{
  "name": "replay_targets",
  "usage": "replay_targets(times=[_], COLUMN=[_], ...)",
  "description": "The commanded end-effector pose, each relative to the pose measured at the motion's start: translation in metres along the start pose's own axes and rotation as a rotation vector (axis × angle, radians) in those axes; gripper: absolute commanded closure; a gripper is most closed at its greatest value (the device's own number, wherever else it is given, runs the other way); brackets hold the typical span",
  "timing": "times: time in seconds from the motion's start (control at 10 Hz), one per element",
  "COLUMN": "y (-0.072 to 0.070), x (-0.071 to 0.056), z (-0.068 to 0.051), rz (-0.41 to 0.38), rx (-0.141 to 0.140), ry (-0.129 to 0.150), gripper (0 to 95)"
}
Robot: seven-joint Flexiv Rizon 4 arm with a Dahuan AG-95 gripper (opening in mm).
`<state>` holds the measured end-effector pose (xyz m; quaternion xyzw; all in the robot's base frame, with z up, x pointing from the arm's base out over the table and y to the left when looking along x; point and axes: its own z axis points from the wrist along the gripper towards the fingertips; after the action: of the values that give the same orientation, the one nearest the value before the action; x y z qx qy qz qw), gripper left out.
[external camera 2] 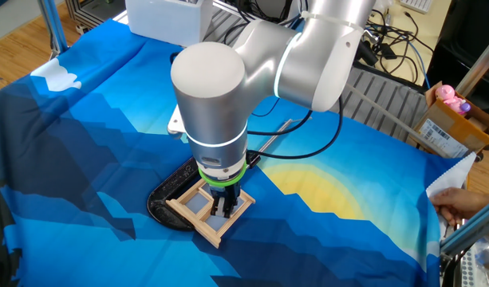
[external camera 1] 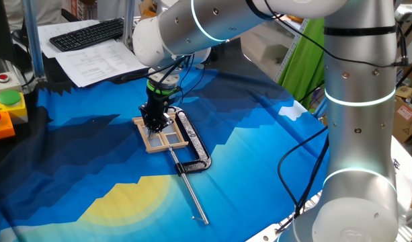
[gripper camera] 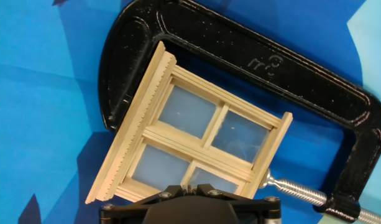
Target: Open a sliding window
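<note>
The sliding window, a small pale wooden frame with four panes, lies flat on the blue cloth, held in a black C-clamp. It also shows in one fixed view as the window and in the other fixed view as the window. My gripper is shut, fingertips together, right over the window's near edge by the lower pane. In one fixed view the gripper points straight down onto the frame; in the other fixed view the gripper sits inside the frame's outline. Nothing is held between the jaws.
The clamp's silver rod runs across the cloth toward the table front. A keyboard and papers lie at the back, coloured buttons at the left edge. A white box stands at the far side.
</note>
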<state>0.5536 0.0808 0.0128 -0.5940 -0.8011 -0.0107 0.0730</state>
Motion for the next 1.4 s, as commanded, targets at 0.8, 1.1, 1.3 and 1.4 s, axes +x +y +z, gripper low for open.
replay_targets(times=[0.8,1.1,1.3,1.4], y=[-0.0018,-0.0022,-0.0027,-0.0027], x=[0.0009,0.0013,0.0016,0.0016], z=[0.0018,0.0017,0.0023,0.0025], rz=[0.009,0.011,0.012,0.014], rx=[0.001,0.003,0.004,0.004], ry=[0.005,0.007,0.004,0.003], gripper=[95.0,95.0,95.0,95.0])
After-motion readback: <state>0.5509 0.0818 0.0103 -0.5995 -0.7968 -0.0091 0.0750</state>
